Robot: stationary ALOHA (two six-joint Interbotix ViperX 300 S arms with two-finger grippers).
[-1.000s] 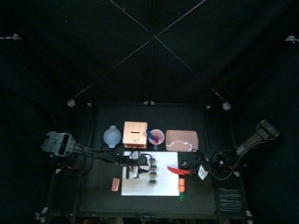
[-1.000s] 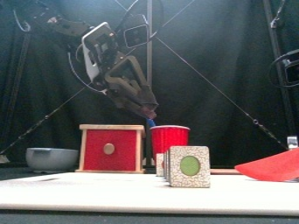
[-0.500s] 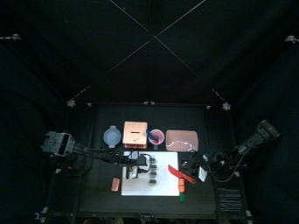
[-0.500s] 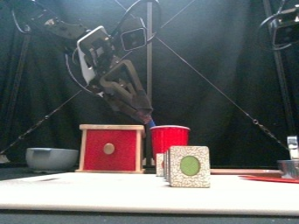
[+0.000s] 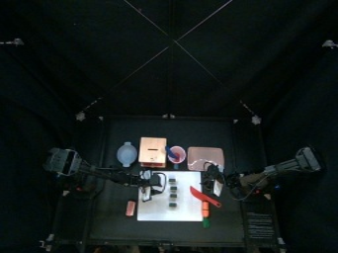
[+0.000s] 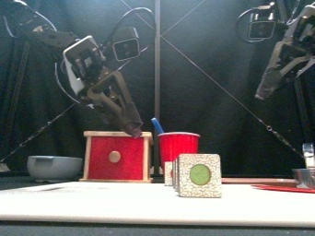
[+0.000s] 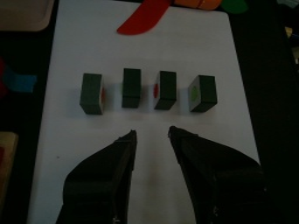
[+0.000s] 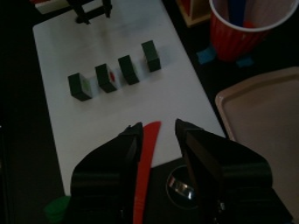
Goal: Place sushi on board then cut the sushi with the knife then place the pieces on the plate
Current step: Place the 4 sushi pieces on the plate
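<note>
White board (image 7: pixel 152 52) holds four sushi pieces (image 7: pixel 167 90), likely light and stiff: pinch the flat faces. Left gripper (image 7: pixel 152 133) and right gripper (image 8: pixel 160 127) hover, fingers spread.

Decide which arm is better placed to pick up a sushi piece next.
Probably left: left gripper hangs open directly before the four sushi pieces; right gripper is over the red knife.

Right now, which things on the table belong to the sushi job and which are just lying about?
Job: sushi pieces, white board, red knife, pink tray.
Lying about: wooden box, blue-grey bowl, red cup, blue knife.
</note>
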